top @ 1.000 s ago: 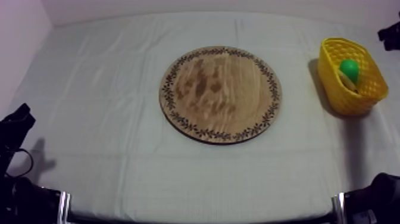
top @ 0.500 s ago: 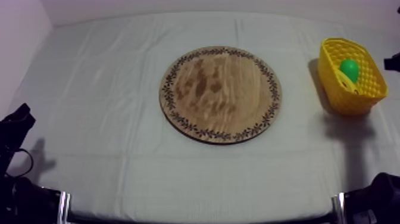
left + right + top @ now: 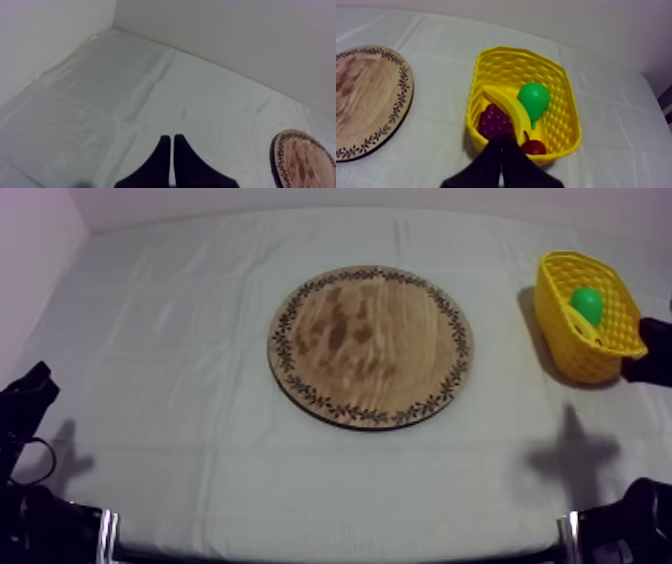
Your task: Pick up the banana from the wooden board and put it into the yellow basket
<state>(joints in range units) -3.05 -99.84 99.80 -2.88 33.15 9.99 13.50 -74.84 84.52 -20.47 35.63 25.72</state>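
The banana (image 3: 508, 107) lies inside the yellow basket (image 3: 516, 51), slanting between a green pear (image 3: 533, 98) and a bunch of grapes (image 3: 493, 122). A small red fruit (image 3: 534, 147) sits at the basket's near wall. My right gripper (image 3: 501, 142) is shut on nothing and hovers just above the basket's near rim. In the top view the basket (image 3: 560, 328) stands at the table's right, with the right arm (image 3: 655, 353) beside it. The round wooden board (image 3: 370, 346) is bare. My left gripper (image 3: 172, 142) is shut on nothing, raised above the table at the left side.
The board's patterned rim (image 3: 280, 160) shows beside the left gripper, and the board (image 3: 366, 95) lies left of the basket in the right wrist view. Walls border the table at the back and left. Grey-white cloth lies open around the board.
My right arm has moved from the far right edge down to the near side of the basket. Its shadow has shifted nearer on the cloth. The left arm has stayed still.
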